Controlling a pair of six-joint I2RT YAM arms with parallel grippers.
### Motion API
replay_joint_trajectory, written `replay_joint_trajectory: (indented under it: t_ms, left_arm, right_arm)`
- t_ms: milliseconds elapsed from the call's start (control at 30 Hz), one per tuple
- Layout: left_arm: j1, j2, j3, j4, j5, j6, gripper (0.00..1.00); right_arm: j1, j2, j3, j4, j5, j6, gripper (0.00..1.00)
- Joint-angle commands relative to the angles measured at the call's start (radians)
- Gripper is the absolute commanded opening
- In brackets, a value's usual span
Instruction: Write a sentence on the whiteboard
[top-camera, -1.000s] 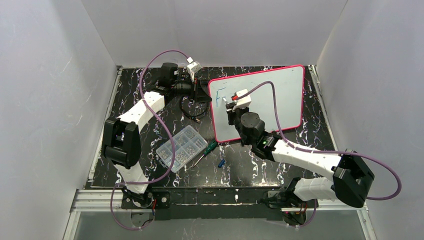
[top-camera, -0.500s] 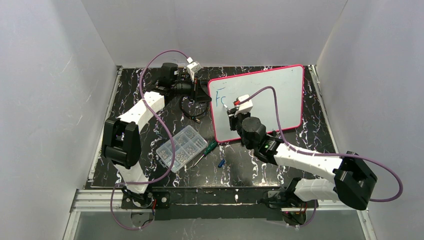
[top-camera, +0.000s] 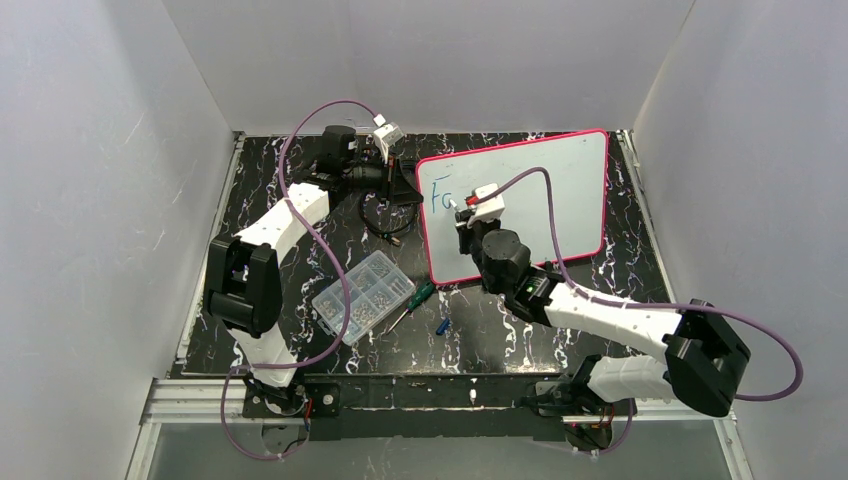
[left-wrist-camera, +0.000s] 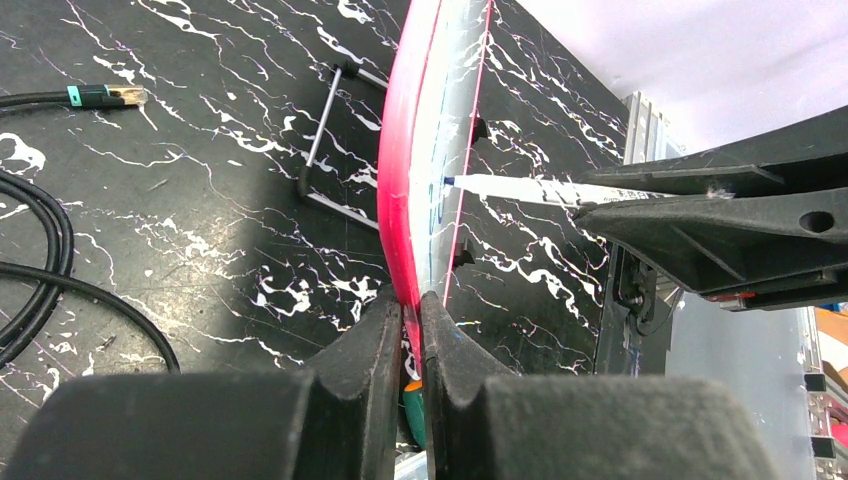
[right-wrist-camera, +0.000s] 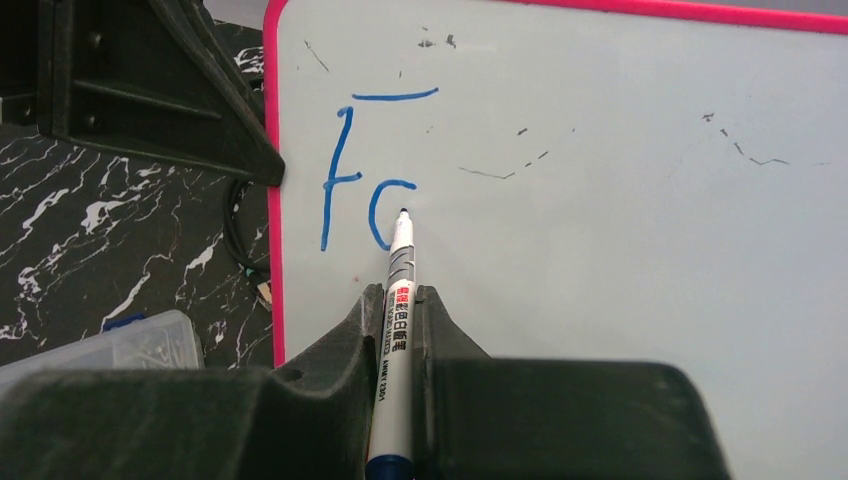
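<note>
The whiteboard (top-camera: 560, 190), white with a pink-red frame, stands tilted on the black table; it also shows in the right wrist view (right-wrist-camera: 600, 200) and edge-on in the left wrist view (left-wrist-camera: 405, 200). The sentence (right-wrist-camera: 365, 170) is blue marker text, an "F" and a half-made round letter, near the board's top left (top-camera: 441, 189). My left gripper (left-wrist-camera: 405, 310) is shut on the board's left frame edge. My right gripper (right-wrist-camera: 398, 300) is shut on a white marker (right-wrist-camera: 396, 300), its tip touching the board by the second letter.
A clear compartment box of small parts (top-camera: 362, 296) lies left of the board. A green-handled screwdriver (top-camera: 412, 298) and a small blue piece (top-camera: 442, 325) lie in front of it. A black cable (left-wrist-camera: 40, 260) coils near the left gripper. White walls enclose the table.
The marker moved down and back up, drawing a curved second letter after the "F". The left gripper stayed shut on the board's edge.
</note>
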Motion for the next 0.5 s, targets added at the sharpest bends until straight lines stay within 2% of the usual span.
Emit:
replay_joint_trajectory:
  t_ms: [0,467]
  left_arm:
    - [-0.013,-0.058,-0.006,-0.036,0.067,0.018,0.0]
    - [-0.013,-0.062,-0.004,-0.041,0.067,0.022,0.0]
  right_arm:
    - [-0.008,0.022,0.06,0.065,0.043,-0.031,0.01]
    - [-0.009,0.021,0.037,0.058,0.041,-0.04,0.01]
